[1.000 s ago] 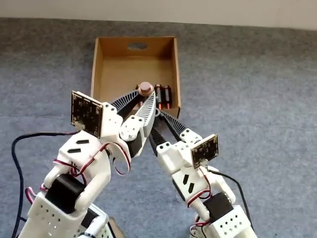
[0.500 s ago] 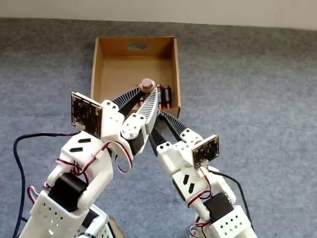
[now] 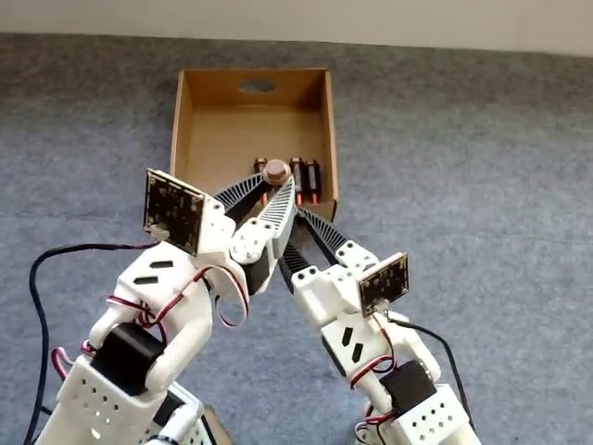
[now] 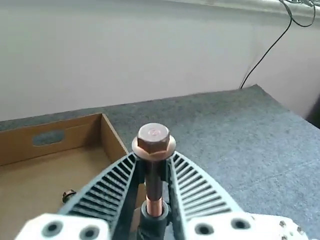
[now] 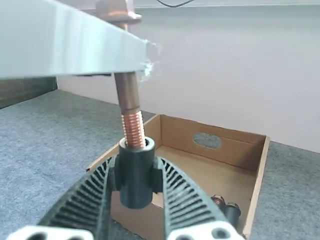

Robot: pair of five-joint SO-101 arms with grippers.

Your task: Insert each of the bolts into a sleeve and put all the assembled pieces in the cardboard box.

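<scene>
Two grips aligned for insertion: bolt (image 4: 153, 145) clenched in left end effector (image 4: 153, 164), sleeve (image 5: 135, 175) grasped below in right end effector (image 5: 136, 164).

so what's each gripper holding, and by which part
Left gripper: the bolt, by its shank just under the head. Right gripper: the black sleeve, around its body.

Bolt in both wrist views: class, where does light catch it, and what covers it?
Left wrist view: the bolt head shows a soft sheen. Right wrist view: its threads shine above the sleeve; a pale surface near the lens covers its upper shank.
</scene>
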